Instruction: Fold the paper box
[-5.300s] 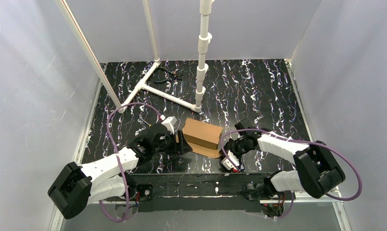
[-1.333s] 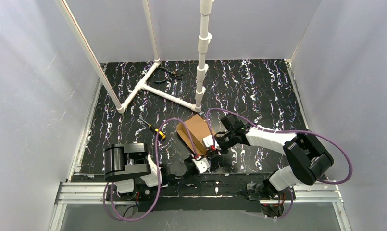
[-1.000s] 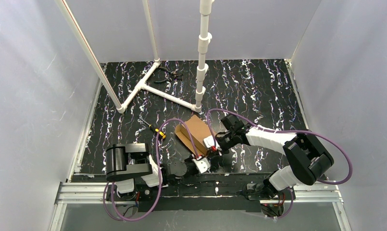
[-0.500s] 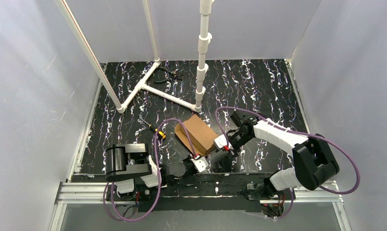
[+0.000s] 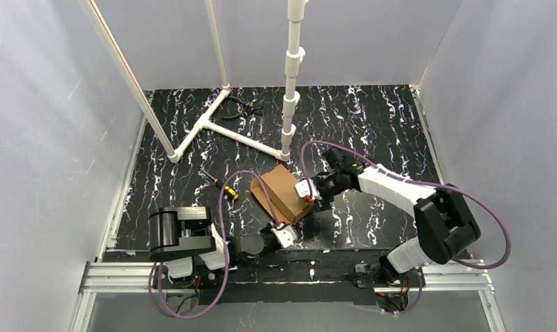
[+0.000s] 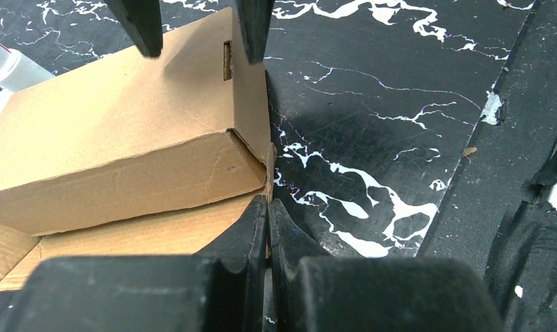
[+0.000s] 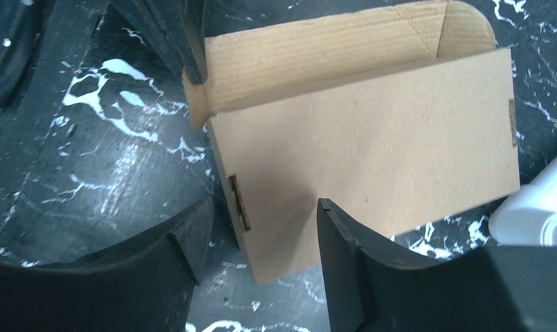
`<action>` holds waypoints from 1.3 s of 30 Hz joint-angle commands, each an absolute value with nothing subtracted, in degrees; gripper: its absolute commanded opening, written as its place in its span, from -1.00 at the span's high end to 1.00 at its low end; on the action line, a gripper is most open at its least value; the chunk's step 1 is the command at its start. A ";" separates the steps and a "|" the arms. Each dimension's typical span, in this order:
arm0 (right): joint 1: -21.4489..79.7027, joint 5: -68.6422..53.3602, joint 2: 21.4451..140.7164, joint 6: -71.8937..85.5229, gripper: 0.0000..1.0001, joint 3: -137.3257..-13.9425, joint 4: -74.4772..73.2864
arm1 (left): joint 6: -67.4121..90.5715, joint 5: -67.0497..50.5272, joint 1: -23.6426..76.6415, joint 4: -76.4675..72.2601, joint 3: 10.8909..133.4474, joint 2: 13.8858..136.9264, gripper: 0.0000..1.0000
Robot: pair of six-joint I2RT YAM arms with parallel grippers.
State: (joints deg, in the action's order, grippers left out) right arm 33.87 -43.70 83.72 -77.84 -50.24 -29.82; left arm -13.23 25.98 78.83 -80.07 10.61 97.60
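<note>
The paper box (image 5: 282, 192) is a small brown cardboard box lying on the black marbled table, with one flap (image 6: 144, 235) spread flat beneath its near side. My left gripper (image 6: 267, 205) is shut, pinching the corner of that flap; the top view shows it at the box's near end (image 5: 281, 232). My right gripper (image 7: 261, 238) is open, its two fingers straddling the box's corner without gripping it, one over the top face (image 7: 372, 138). From above, that gripper (image 5: 310, 192) sits at the box's right edge.
A white pipe frame (image 5: 227, 131) lies at the back left with an upright pipe (image 5: 291, 69) just behind the box. A yellow-handled screwdriver (image 5: 224, 188) lies left of the box. Pliers (image 5: 245, 105) rest near the back wall. White walls enclose the table.
My right gripper opened from nearly shut, pulled off to the right, then came back to the box's right edge. The left gripper closed on the flap.
</note>
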 commanded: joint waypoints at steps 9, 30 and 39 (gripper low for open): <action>36.82 -37.17 85.39 -74.44 -0.04 -46.71 -18.30 | -11.12 30.53 78.49 -81.17 8.66 95.23 1.00; 36.83 -34.28 86.13 -71.30 0.15 -44.96 -15.64 | -3.15 34.46 78.31 -81.30 6.86 94.33 1.00; 36.78 -34.87 86.32 -71.04 0.17 -44.82 -15.80 | 1.81 37.06 78.28 -81.21 6.87 94.15 1.00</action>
State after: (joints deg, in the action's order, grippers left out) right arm 37.26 -39.11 85.10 -72.36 -46.02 -14.74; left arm -2.00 33.76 78.32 -80.18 7.86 95.57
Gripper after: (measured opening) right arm 0.422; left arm 0.012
